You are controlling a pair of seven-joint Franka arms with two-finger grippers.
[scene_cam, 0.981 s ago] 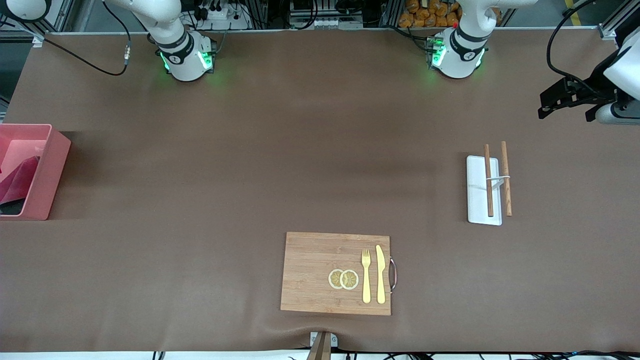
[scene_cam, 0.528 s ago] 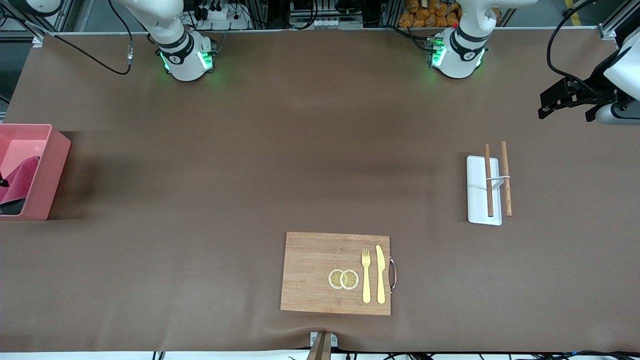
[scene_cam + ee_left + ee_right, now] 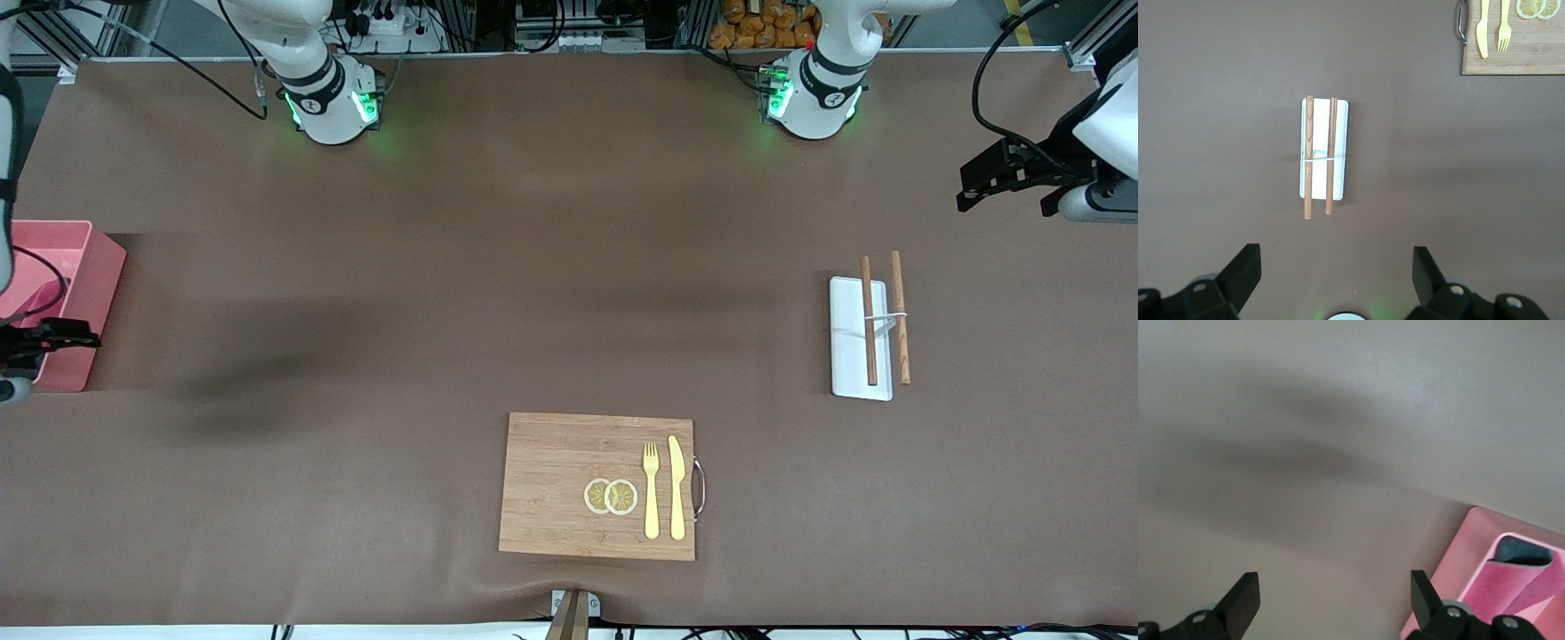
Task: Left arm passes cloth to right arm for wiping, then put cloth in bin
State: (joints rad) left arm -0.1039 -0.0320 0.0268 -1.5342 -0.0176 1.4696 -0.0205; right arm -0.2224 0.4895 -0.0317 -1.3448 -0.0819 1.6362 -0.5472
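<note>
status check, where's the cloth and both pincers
Right pincer open, empty, at the bin's edge. Cloth lies in the bin. Left pincer open, waiting above the white tray.

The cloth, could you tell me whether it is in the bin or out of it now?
In. The right wrist view shows the cloth lying inside the bin, and the right tool, open, holds nothing.
</note>
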